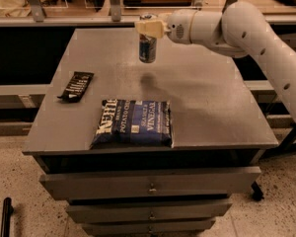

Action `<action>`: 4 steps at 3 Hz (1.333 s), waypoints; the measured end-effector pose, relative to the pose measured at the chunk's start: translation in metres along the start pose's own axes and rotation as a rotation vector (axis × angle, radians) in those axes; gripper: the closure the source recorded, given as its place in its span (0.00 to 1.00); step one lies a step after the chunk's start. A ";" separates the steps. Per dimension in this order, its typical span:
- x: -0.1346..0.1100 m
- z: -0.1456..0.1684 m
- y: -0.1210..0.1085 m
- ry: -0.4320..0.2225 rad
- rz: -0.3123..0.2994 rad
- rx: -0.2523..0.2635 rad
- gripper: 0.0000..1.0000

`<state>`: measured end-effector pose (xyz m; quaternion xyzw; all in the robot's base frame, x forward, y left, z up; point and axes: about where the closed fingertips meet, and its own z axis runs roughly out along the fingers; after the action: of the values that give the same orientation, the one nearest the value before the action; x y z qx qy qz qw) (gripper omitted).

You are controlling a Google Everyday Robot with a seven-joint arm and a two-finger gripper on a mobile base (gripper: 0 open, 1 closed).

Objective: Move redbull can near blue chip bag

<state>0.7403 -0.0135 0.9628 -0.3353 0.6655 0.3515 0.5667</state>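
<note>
Working from the biggest thing down, you have the grey metal table with drawers [212, 112] filling the view. The white robot arm [246, 28] reaches in from the right across its far edge.

The flat navy-blue chip bag with white lettering [133, 123] lies at the near edge, a little left of centre. A narrow black packet [76, 85] sits to its left, apart from it, and plays no part in the task.

The slim silver-and-blue redbull can [147, 51] is held upright above the far side of the table, well apart from the bag. A shadow shows on the table nearer than its base, so it looks lifted just clear of the surface. The cream-fingered gripper [149, 27] is at the can's top, its fingers closed onto the upper part.

You are at the carry step: the can is grasped but not yet near the bag. Next, bring the can straight towards the near edge and keep it upright. Set it down on bare table just beside the bag's far edge, not on top of it. Open the fingers only once the base rests flat.
</note>
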 end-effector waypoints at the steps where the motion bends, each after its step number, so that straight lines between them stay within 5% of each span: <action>1: -0.012 -0.019 0.042 0.025 0.002 -0.059 1.00; 2: 0.001 -0.033 0.090 0.041 0.025 -0.113 1.00; 4: 0.009 -0.035 0.089 0.028 0.006 -0.103 1.00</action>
<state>0.6458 0.0038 0.9660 -0.3669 0.6552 0.3824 0.5384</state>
